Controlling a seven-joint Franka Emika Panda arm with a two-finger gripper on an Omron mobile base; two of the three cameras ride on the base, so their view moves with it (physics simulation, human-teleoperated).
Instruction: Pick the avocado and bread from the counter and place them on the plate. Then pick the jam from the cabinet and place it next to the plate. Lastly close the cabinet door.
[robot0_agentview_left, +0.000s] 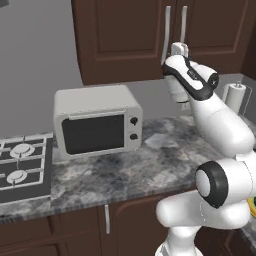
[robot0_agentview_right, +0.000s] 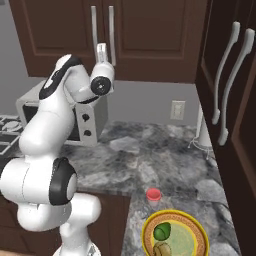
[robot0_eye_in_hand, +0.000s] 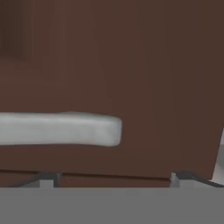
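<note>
Avocado (robot0_agentview_right: 162, 231) & bread (robot0_agentview_right: 161, 249) on plate (robot0_agentview_right: 150, 224); jam (robot0_agentview_right: 153, 195) beside.

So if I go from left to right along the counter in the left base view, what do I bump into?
Stove burners → microwave → the robot's white arm, its claw up by the cabinet door handles → paper towel roll.

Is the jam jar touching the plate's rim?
Apart. In the right base view a strip of grey counter separates the jam from the plate.
</note>
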